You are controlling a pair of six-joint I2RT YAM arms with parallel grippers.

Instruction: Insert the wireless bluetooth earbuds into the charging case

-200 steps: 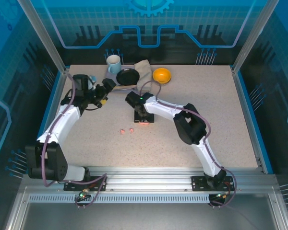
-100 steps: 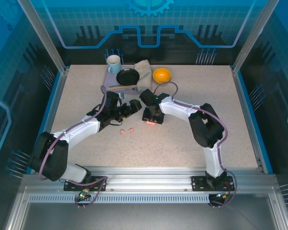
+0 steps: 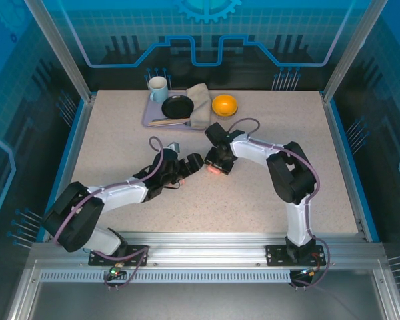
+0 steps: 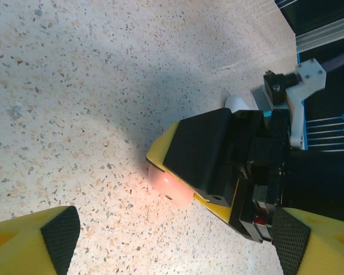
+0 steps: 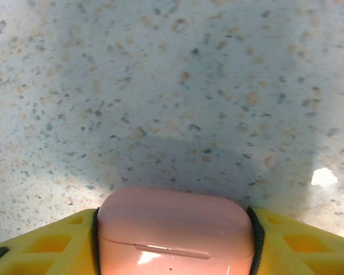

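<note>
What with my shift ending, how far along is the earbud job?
Done: the right gripper grips the pink case, whose lid looks shut. In hand: the left gripper, open, faces that case. Left: open the lid and seat every earbud.

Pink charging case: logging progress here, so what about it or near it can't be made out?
Pink charging case, right wrist view: lower part cut off by the bottom edge; contents hidden by its shell.
Case, left wrist view: mostly covered by the right end effector gripping it.
White object, left wrist view: mostly behind that end effector, unidentifiable.
</note>
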